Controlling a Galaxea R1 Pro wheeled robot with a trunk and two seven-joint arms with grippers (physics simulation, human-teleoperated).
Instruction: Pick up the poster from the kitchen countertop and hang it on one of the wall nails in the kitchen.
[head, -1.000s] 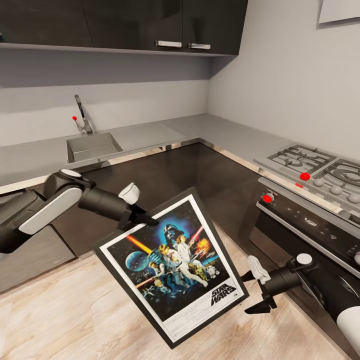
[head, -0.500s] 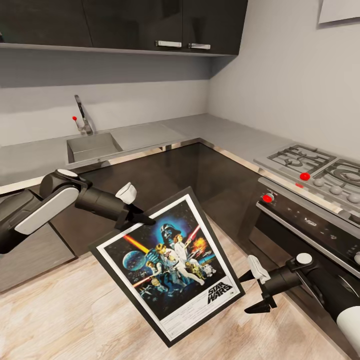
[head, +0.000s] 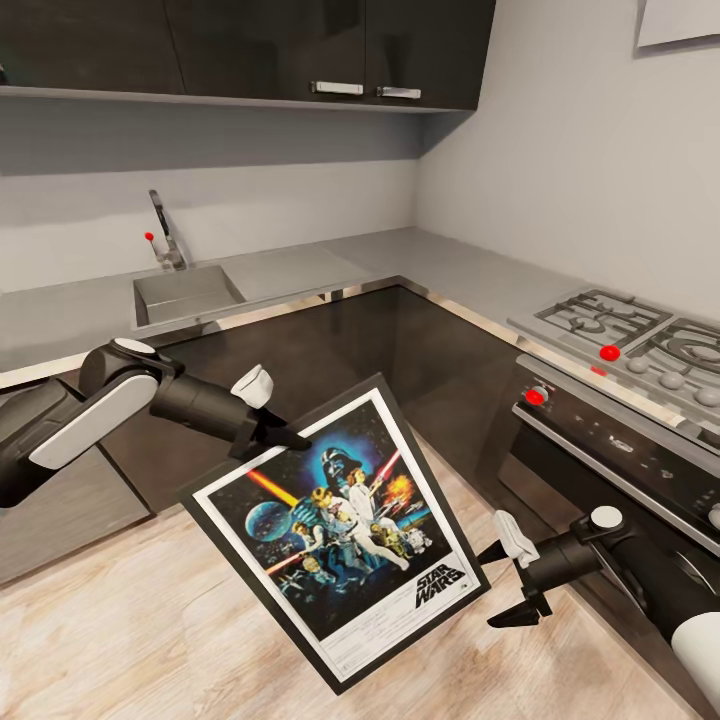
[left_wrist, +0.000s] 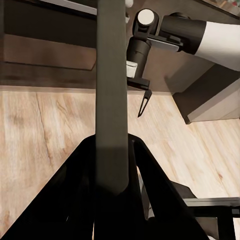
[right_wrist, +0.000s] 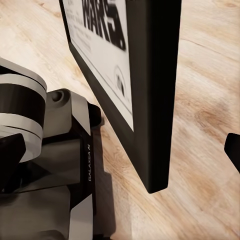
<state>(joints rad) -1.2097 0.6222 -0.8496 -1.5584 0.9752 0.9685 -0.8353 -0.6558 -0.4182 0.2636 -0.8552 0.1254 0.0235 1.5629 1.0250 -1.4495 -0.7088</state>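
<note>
above the wood floor (head: 120, 640), in the open corner between the cabinet runs, the poster (head: 335, 525) hangs tilted, clear of the dark cabinets (head: 400, 255) behind it. the left gripper (head: 283, 437) has its jaws clenched on the frame's upper edge. the right gripper (head: 505, 585) sits just beside the lower right corner, jaws released. oven (head: 620, 470) and hob (head: 630, 335) crowd the right side; the sink (head: 185, 293) lies far back. black frame, white border, blue-orange figures.
</note>
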